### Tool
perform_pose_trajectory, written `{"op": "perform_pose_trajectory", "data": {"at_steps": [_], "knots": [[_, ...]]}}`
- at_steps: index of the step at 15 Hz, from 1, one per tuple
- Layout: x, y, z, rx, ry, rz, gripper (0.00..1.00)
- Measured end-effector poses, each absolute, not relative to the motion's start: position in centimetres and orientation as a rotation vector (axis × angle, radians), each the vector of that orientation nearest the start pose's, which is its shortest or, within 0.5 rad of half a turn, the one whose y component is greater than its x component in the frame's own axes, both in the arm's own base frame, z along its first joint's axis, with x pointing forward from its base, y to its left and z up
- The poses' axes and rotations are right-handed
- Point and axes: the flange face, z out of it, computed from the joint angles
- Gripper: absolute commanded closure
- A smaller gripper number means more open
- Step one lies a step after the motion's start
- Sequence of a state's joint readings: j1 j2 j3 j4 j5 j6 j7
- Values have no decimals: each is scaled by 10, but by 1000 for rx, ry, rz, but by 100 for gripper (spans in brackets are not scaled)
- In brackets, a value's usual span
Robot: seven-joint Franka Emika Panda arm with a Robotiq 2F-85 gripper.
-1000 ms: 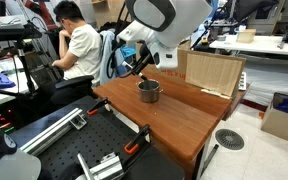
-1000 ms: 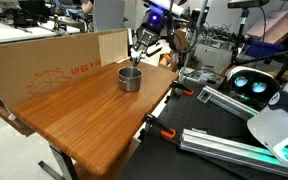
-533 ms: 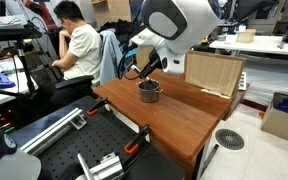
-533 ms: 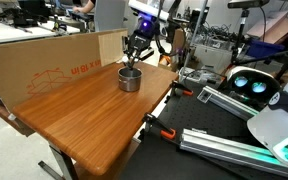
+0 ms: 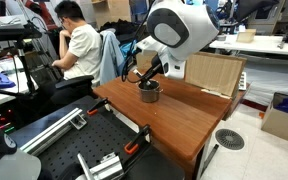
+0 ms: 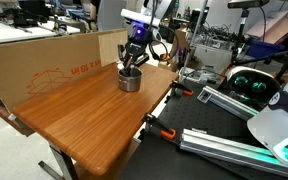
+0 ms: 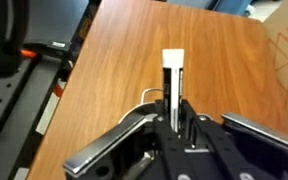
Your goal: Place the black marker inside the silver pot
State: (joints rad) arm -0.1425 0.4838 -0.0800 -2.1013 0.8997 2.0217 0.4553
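The silver pot [image 5: 149, 92] stands on the wooden table near its far end; it also shows in an exterior view [image 6: 130, 79]. My gripper [image 5: 145, 78] hangs right over the pot's opening [image 6: 132, 66]. In the wrist view the gripper [image 7: 174, 118] is shut on the black marker [image 7: 171, 85], which sticks out past the fingertips with its white end [image 7: 172, 58] farthest away. Part of the pot's rim [image 7: 149, 97] and handle [image 7: 104, 145] show under the fingers.
The wooden table [image 5: 184, 115] has a cardboard box [image 5: 209, 70] at its back edge, seen as a long cardboard wall [image 6: 44, 62] in an exterior view. A person [image 5: 76, 45] sits beyond the table. Silver aluminium rails [image 5: 94, 150] lie by the near side.
The arm has shifted slightly sideways and lowered, bringing the gripper with the marker closer to the pot's opening.
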Motion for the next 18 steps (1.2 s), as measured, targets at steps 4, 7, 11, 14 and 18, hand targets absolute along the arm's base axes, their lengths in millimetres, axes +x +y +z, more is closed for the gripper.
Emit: {"op": "perform_pose_trajectory", "data": {"at_steps": [4, 7, 11, 14, 18], "knots": [[527, -73, 159, -1969, 1548, 779, 41], [529, -71, 160, -2000, 1556, 787, 19], [531, -71, 161, -2029, 1550, 786, 0], [535, -72, 167, -2033, 1542, 768, 0], [540, -75, 193, -2040, 1522, 711, 0]]}}
